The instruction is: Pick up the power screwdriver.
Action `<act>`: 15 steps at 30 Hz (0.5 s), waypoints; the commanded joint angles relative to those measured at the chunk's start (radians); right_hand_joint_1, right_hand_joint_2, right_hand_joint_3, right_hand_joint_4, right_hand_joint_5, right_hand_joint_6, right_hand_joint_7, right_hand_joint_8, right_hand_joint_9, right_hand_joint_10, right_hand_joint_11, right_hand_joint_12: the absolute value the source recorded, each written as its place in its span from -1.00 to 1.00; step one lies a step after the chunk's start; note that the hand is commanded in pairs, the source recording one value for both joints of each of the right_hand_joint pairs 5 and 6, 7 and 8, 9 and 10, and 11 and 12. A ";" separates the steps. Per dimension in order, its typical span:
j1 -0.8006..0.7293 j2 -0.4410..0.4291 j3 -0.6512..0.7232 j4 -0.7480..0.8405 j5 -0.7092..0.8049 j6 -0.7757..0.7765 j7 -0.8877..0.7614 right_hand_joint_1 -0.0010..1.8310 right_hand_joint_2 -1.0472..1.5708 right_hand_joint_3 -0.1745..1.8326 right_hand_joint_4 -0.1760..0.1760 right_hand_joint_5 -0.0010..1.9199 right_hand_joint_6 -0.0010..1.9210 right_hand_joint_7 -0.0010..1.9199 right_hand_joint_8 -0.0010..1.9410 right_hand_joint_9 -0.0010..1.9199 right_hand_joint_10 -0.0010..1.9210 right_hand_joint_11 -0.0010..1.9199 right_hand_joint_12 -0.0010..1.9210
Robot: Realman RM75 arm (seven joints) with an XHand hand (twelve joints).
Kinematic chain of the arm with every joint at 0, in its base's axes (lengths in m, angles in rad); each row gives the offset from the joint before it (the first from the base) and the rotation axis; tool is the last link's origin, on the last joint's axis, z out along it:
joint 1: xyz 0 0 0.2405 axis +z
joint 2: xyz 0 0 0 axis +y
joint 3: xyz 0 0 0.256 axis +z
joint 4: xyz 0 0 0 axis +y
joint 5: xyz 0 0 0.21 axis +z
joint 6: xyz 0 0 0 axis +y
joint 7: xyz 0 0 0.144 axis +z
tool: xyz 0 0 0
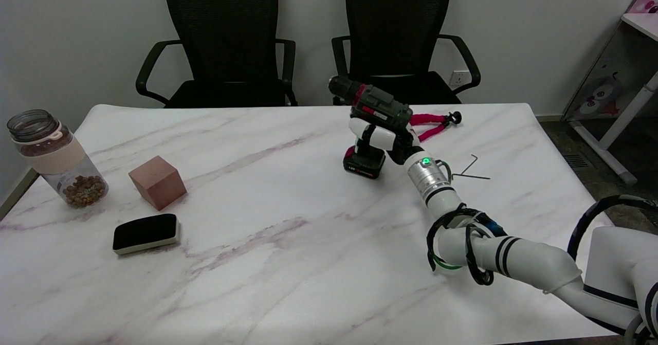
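Observation:
The power screwdriver [378,106], dark green and black with red trim, stands upright at the back middle of the marble table [288,262], chuck pointing left. Its battery base [364,165] sits at the table surface; I cannot tell whether it touches. My right hand [378,137] reaches in from the lower right and grips the handle between the body and the battery. Its white fingers wrap around the handle and hide most of it.
A pink flexible tripod [434,122] lies just behind the hand, and a hex key [470,169] to its right. At the far left are a jar [54,157], a brown block [157,181] and a black eraser [145,233]. Two office chairs [396,31] stand behind the table.

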 commanded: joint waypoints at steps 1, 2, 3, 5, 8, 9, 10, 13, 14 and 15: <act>0.017 -0.019 0.002 0.033 0.003 -0.012 0.006 0.08 0.23 0.03 0.14 0.07 0.07 0.07 0.05 0.58 0.58 0.36 0.36; 0.019 -0.020 0.002 0.035 0.003 -0.012 0.006 0.08 0.24 0.04 0.01 0.14 0.14 0.14 0.12 0.59 0.59 0.36 0.36; 0.020 -0.021 0.002 0.035 0.003 -0.012 0.006 0.07 0.25 0.05 -0.01 0.16 0.16 0.16 0.15 0.60 0.60 0.36 0.36; 0.022 -0.021 0.002 0.035 0.003 -0.012 0.006 0.07 0.26 0.06 -0.01 0.23 0.23 0.23 0.22 0.62 0.62 0.37 0.37; 0.025 -0.021 0.002 0.035 0.003 -0.012 0.006 0.05 0.32 0.06 0.03 0.44 0.44 0.44 0.42 0.68 0.68 0.39 0.39; 0.026 -0.021 0.002 0.035 0.003 -0.012 0.007 0.04 0.34 0.06 0.04 0.50 0.49 0.50 0.48 0.71 0.71 0.41 0.41; 0.026 -0.021 0.002 0.033 0.003 -0.012 0.007 0.03 0.36 0.05 0.07 0.56 0.56 0.56 0.54 0.74 0.74 0.45 0.45; 0.028 -0.021 0.002 0.027 0.003 -0.012 0.009 0.02 0.40 0.03 1.00 0.69 0.69 0.69 0.67 0.79 0.79 0.53 0.53; 0.028 -0.022 0.002 0.023 0.003 -0.012 0.009 0.01 0.40 0.03 1.00 0.72 0.71 0.72 0.70 0.81 0.81 0.55 0.55; 0.028 -0.023 0.002 0.019 0.003 -0.012 0.009 0.01 0.40 0.02 1.00 0.73 0.73 0.73 0.71 0.82 0.81 0.56 0.56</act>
